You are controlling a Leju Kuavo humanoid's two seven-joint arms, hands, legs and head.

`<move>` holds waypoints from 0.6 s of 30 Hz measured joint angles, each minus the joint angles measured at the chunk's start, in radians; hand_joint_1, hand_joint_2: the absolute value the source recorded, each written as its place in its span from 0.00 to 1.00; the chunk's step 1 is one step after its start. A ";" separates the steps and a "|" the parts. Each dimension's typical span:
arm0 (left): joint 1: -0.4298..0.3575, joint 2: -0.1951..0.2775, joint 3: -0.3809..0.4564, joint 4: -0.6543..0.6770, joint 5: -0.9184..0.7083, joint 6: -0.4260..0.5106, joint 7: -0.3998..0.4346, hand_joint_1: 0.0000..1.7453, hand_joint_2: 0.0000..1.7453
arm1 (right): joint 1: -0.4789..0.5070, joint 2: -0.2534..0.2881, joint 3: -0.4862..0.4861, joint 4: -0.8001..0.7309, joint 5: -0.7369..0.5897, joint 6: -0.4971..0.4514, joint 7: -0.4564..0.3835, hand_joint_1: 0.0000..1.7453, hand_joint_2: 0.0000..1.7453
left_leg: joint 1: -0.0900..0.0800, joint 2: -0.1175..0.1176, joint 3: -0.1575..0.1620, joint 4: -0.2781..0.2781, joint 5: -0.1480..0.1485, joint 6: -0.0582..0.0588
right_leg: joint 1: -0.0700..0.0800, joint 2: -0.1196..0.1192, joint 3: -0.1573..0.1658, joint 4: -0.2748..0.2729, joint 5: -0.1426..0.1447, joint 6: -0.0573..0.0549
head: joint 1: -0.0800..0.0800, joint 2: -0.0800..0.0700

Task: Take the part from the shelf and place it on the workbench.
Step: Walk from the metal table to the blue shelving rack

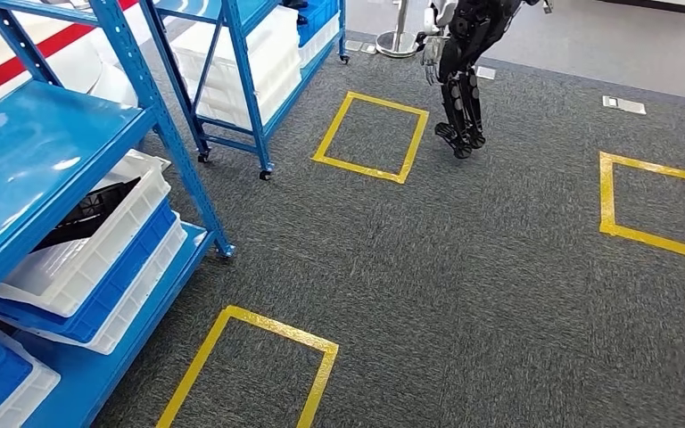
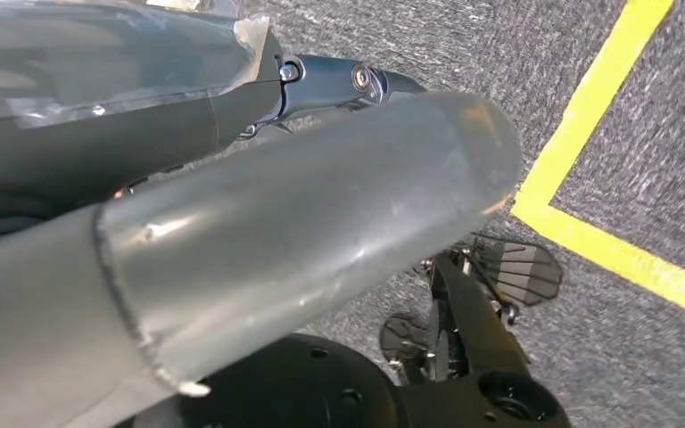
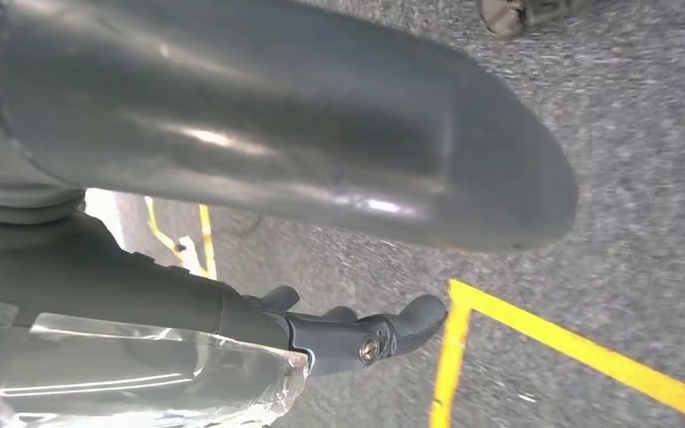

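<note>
A blue metal shelf stands at the left in the head view. On its bottom level a white bin sits stacked on a blue bin, and a black part lies inside the white bin. My left hand hangs over the grey carpet, its thick thumb and a dark finger stretched out with nothing between them. My right hand hangs the same way, its dark fingers straight and holding nothing. Both hands are well away from the shelf.
A second blue shelf with white bins stands further back. Yellow taped squares mark the carpet. Another dark humanoid robot stands at the far side, beside a metal post base.
</note>
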 joint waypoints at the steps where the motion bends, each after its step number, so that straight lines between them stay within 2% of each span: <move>1: 0.000 0.000 0.000 0.000 0.000 0.000 0.000 0.00 0.00 | -0.001 0.000 -0.001 0.000 0.001 0.000 0.000 0.00 0.00 | -0.001 -0.006 -0.002 0.002 -0.001 -0.007 | -0.001 0.009 0.015 -0.037 0.012 -0.002 | 0.000 0.000; 2: 0.000 0.001 0.000 0.000 0.000 0.000 0.000 0.00 0.00 | -0.001 0.000 -0.001 0.001 0.002 0.000 0.000 0.00 0.00 | -0.002 -0.011 -0.004 0.003 -0.001 -0.014 | 0.001 0.014 0.021 -0.051 0.015 -0.009 | 0.001 0.000; 4: 0.002 0.001 0.000 0.000 0.000 0.001 -0.001 0.00 0.00 | -0.002 -0.001 -0.002 0.001 0.004 0.000 0.000 0.00 0.00 | 0.001 -0.019 -0.008 0.002 0.002 -0.025 | 0.004 0.004 0.023 -0.051 0.021 -0.026 | 0.000 0.000; 6: 0.004 0.000 0.000 0.000 0.000 0.001 -0.001 0.00 0.00 | -0.002 0.000 -0.002 0.001 0.004 -0.001 0.001 0.00 0.00 | 0.005 -0.004 -0.021 0.027 -0.016 -0.033 | 0.002 -0.009 0.025 -0.055 0.027 -0.039 | -0.002 0.000; 7: 0.004 0.000 0.000 0.000 0.000 0.002 -0.001 0.00 0.00 | -0.001 0.000 -0.002 0.001 0.004 -0.001 0.001 0.00 0.00 | 0.006 0.012 -0.039 0.066 -0.042 -0.036 | 0.001 -0.017 0.024 -0.057 0.029 -0.046 | -0.004 0.000; 9: 0.004 0.000 0.000 0.000 0.000 0.002 -0.003 0.00 0.00 | 0.000 0.001 -0.003 0.001 0.004 -0.001 0.001 0.00 0.00 | 0.007 0.045 -0.099 0.195 -0.110 -0.041 | 0.008 -0.034 0.022 -0.057 0.028 -0.055 | -0.008 0.000; 10: 0.004 0.000 0.000 0.000 -0.001 0.002 -0.003 0.00 0.00 | 0.001 0.001 -0.003 0.001 0.004 -0.001 0.001 0.00 0.00 | 0.008 0.052 -0.128 0.257 -0.134 -0.043 | 0.011 -0.044 0.021 -0.056 0.027 -0.058 | -0.008 0.000; 11: 0.004 0.000 0.000 0.000 -0.002 0.002 -0.003 0.00 0.00 | 0.002 0.001 -0.003 0.001 0.004 -0.002 0.001 0.00 0.00 | 0.008 0.056 -0.144 0.292 -0.140 -0.043 | 0.014 -0.053 0.021 -0.056 0.027 -0.059 | -0.008 0.000; 12: 0.005 0.000 0.000 0.000 -0.004 0.002 -0.003 0.00 0.00 | 0.002 0.000 -0.004 0.001 0.003 -0.002 0.002 0.00 0.00 | 0.008 0.058 -0.140 0.286 -0.125 -0.042 | 0.016 -0.062 0.022 -0.056 0.026 -0.060 | -0.008 0.000; 13: 0.005 0.001 0.000 0.000 -0.006 0.002 -0.003 0.00 0.00 | 0.002 0.001 -0.005 0.001 0.002 -0.002 0.003 0.00 0.00 | 0.008 0.062 -0.113 0.239 -0.095 -0.039 | 0.018 -0.070 0.024 -0.056 0.025 -0.061 | -0.008 0.000; 15: 0.003 0.001 0.000 0.000 -0.012 0.002 -0.003 0.00 0.00 | 0.001 0.002 -0.008 0.001 0.000 -0.003 0.006 0.00 0.00 | 0.004 0.088 -0.038 0.098 -0.038 -0.031 | 0.023 -0.082 0.027 -0.055 0.022 -0.061 | -0.008 0.000; 16: 0.001 0.001 0.000 0.000 -0.014 0.002 -0.003 0.00 0.00 | 0.000 0.002 -0.009 0.001 0.000 -0.003 0.008 0.00 0.00 | 0.000 0.100 -0.013 0.049 -0.024 -0.027 | 0.026 -0.088 0.027 -0.055 0.021 -0.059 | -0.007 0.000; 17: 0.000 0.001 0.000 0.000 -0.016 0.002 -0.003 0.00 0.00 | -0.001 0.002 -0.011 0.001 0.000 -0.003 0.009 0.00 0.00 | -0.005 0.109 -0.002 0.023 -0.021 -0.023 | 0.029 -0.094 0.027 -0.055 0.020 -0.057 | -0.007 0.000; 18: -0.001 0.001 0.000 0.000 -0.017 0.002 -0.003 0.00 0.00 | -0.001 0.003 -0.012 0.001 0.000 -0.003 0.010 0.00 0.00 | -0.010 0.107 -0.003 0.016 -0.023 -0.019 | 0.031 -0.101 0.026 -0.055 0.019 -0.052 | -0.007 0.000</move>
